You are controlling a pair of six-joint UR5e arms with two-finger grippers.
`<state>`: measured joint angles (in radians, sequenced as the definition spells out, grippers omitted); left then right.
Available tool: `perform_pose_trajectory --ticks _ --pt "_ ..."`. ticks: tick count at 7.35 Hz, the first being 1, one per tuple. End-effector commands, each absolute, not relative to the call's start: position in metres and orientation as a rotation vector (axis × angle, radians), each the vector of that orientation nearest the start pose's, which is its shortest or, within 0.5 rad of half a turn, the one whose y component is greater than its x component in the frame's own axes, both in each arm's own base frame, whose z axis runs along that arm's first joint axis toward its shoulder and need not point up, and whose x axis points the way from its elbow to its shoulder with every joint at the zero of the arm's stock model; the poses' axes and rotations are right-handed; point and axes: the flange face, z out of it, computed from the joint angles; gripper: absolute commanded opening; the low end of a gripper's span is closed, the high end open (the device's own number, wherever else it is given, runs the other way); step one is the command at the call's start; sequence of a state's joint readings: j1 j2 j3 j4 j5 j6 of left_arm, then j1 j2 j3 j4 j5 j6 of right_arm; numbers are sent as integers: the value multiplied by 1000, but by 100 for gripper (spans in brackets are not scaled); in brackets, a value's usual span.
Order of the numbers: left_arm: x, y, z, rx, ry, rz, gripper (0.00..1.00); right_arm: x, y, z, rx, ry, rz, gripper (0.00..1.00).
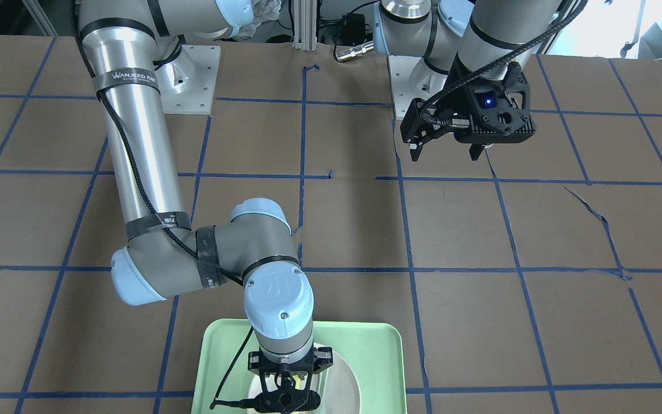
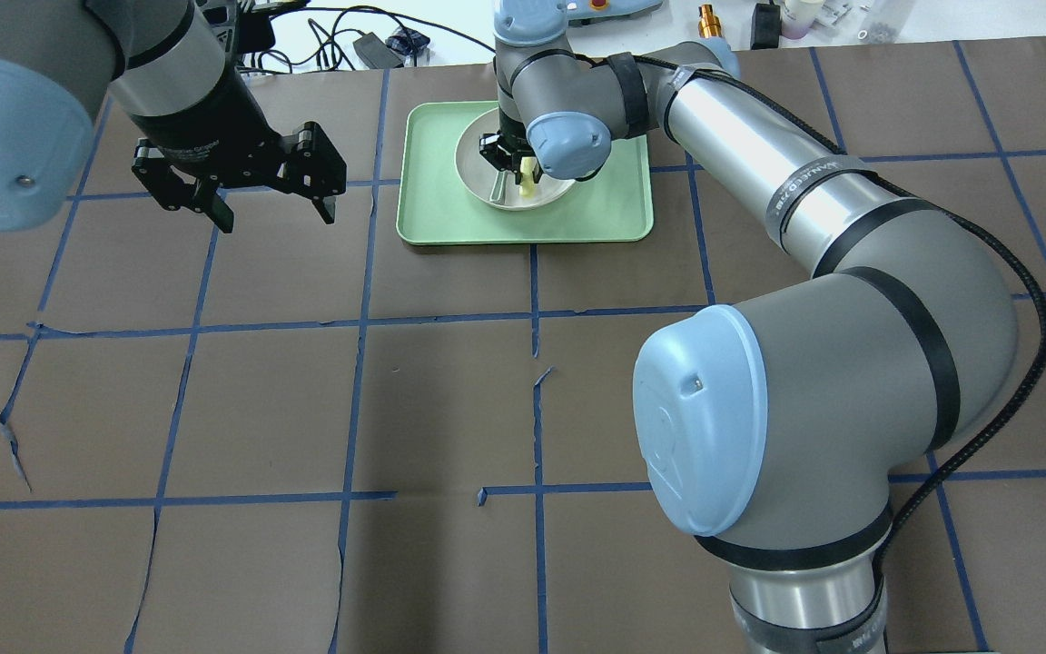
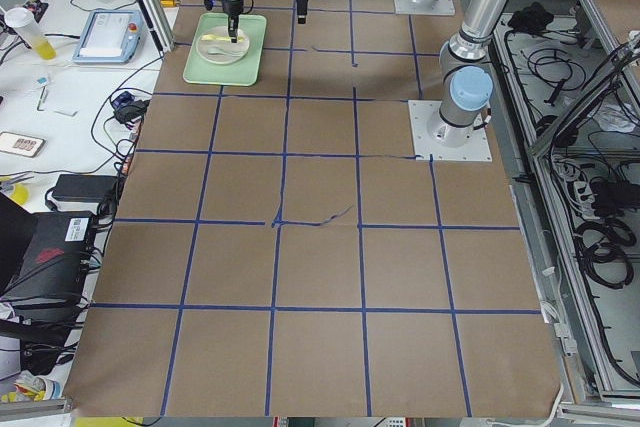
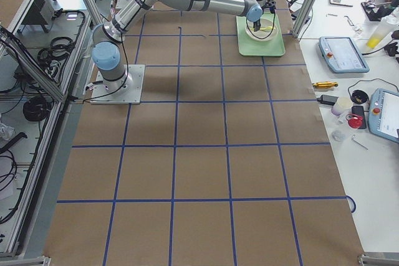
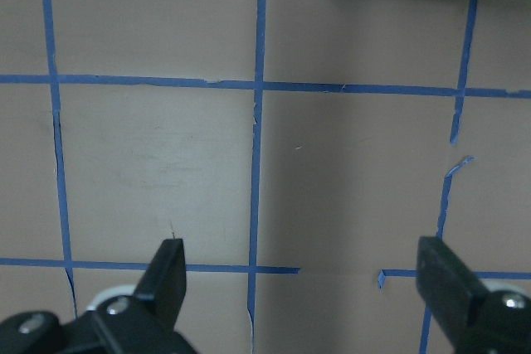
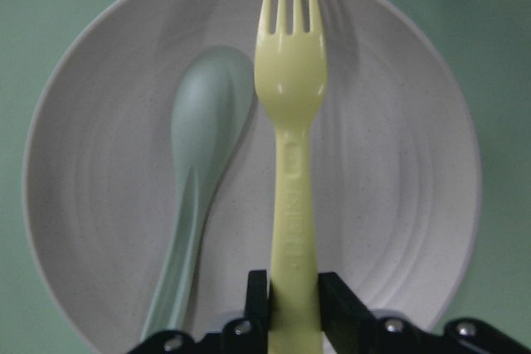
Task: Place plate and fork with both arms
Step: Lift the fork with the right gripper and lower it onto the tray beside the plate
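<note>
Pale-yellow fork (image 6: 290, 122) clamped in right pincer (image 6: 294, 294) above plate (image 6: 398, 163) holding spoon (image 6: 203, 155), left pincer (image 5: 300, 263) spread wide, empty

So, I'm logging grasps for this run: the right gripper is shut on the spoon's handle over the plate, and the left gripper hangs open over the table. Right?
Not quite. The right gripper is shut on the handle of the fork, not the spoon, which lies loose on the plate, as the right wrist view shows. The left gripper does hang open over the table.
</note>
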<state>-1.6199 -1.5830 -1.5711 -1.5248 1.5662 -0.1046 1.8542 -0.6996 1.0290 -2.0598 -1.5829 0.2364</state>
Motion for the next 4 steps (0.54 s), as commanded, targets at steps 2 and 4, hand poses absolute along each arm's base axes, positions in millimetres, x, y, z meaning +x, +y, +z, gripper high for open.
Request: perform_pose_trajectory --ticks 2,4 --pt "-159 -493 485 -87 3152 -47 100 277 -751 255 -168 3135 -223 22" --pt "-159 -494 483 -87 3151 -40 100 250 -749 228 -192 3136 -136 22"
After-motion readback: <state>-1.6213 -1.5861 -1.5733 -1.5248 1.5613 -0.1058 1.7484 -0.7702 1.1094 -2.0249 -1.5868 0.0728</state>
